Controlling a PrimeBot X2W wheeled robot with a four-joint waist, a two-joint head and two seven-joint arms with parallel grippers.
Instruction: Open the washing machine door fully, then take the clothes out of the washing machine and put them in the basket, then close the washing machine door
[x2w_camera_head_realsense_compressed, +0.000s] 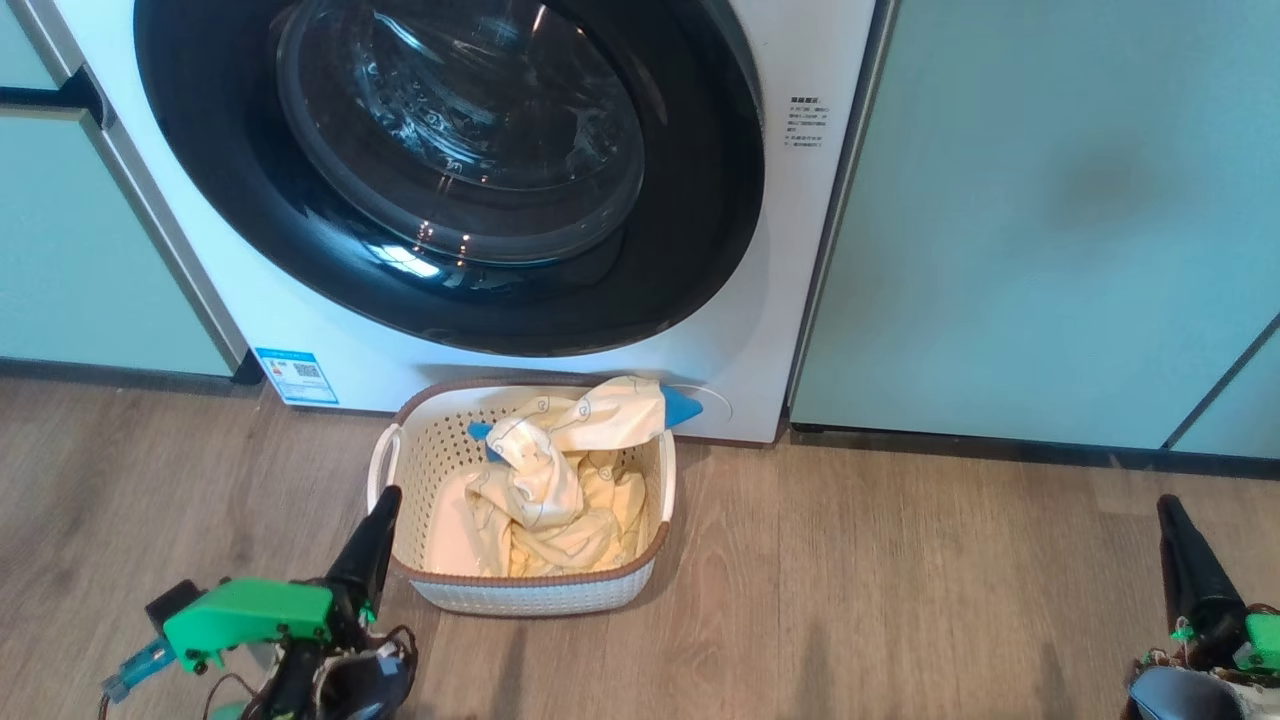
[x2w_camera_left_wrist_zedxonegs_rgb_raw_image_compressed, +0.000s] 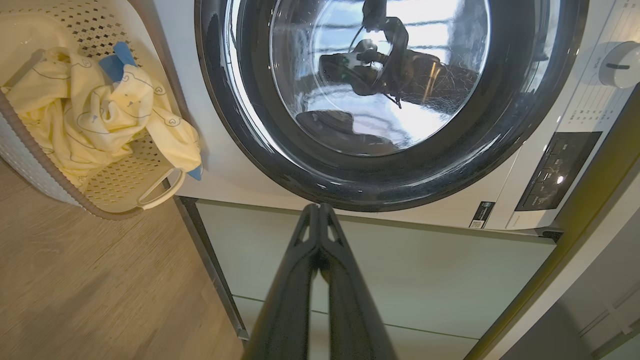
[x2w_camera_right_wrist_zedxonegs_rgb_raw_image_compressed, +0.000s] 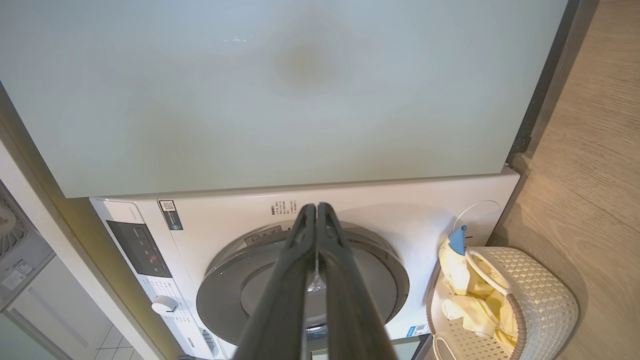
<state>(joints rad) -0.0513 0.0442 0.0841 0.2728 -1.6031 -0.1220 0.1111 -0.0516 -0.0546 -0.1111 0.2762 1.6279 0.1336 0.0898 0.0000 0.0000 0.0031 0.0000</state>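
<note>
The washing machine (x2w_camera_head_realsense_compressed: 790, 250) stands white at the back, and its round black-rimmed door (x2w_camera_head_realsense_compressed: 450, 170) lies flat against the front, closed. On the floor just in front sits the basket (x2w_camera_head_realsense_compressed: 530, 590), holding the pale yellow clothes (x2w_camera_head_realsense_compressed: 560, 480) with a blue part (x2w_camera_head_realsense_compressed: 682, 408) hanging over the far rim. My left gripper (x2w_camera_head_realsense_compressed: 375, 530) is shut and empty, beside the basket's left side. My right gripper (x2w_camera_head_realsense_compressed: 1180, 540) is shut and empty at the lower right, well clear of the basket. In the left wrist view the door (x2w_camera_left_wrist_zedxonegs_rgb_raw_image_compressed: 380, 100) and basket (x2w_camera_left_wrist_zedxonegs_rgb_raw_image_compressed: 115, 185) both show beyond the shut fingers (x2w_camera_left_wrist_zedxonegs_rgb_raw_image_compressed: 320, 260).
Pale green cabinet panels (x2w_camera_head_realsense_compressed: 1050, 220) flank the machine on both sides. Wooden floor (x2w_camera_head_realsense_compressed: 900, 600) spreads between the basket and my right gripper. A blue label (x2w_camera_head_realsense_compressed: 295, 375) marks the machine's lower left corner. The control panel (x2w_camera_left_wrist_zedxonegs_rgb_raw_image_compressed: 555, 172) and dial (x2w_camera_left_wrist_zedxonegs_rgb_raw_image_compressed: 617, 65) show in the left wrist view.
</note>
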